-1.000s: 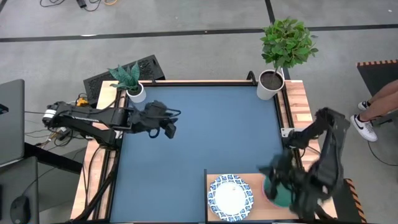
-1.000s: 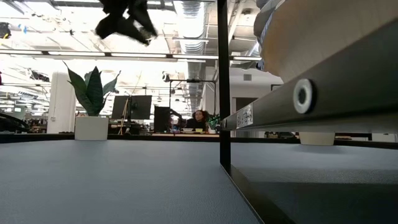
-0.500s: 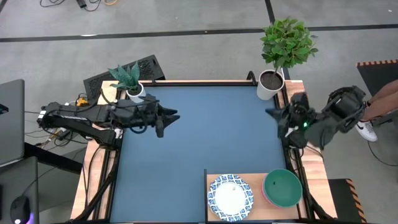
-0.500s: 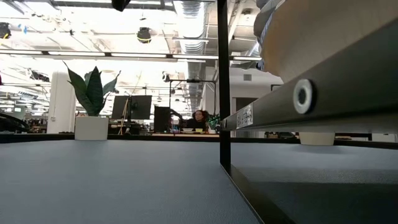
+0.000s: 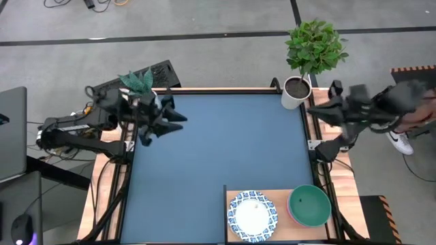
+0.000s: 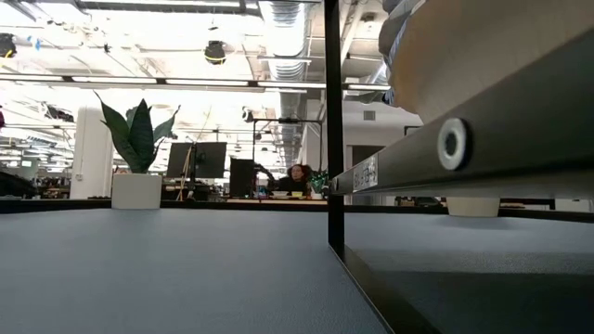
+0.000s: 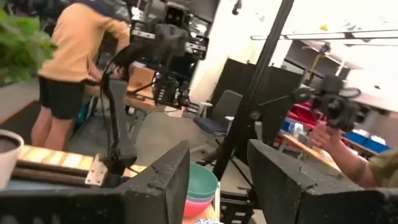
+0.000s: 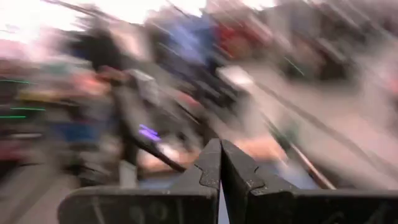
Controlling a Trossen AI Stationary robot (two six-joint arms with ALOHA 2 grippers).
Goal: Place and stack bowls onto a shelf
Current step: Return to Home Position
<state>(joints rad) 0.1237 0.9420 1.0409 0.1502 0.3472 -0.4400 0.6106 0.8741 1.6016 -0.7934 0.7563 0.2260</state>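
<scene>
the green bowl (image 5: 310, 205) tops its stack beside the blue-rimmed plate (image 5: 252, 216) on the shelf (image 5: 279, 196) at the desk's (image 5: 218, 150) right corner, well apart from both arms: right gripper (image 5: 315, 110) nearer, jaws closed and empty; left gripper (image 5: 174, 121) jaws open.

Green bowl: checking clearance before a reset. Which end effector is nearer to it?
Right. The right end effector hangs at the right edge of the table, beyond the green bowl; the left end effector is across the table, near its far-left corner.
</scene>
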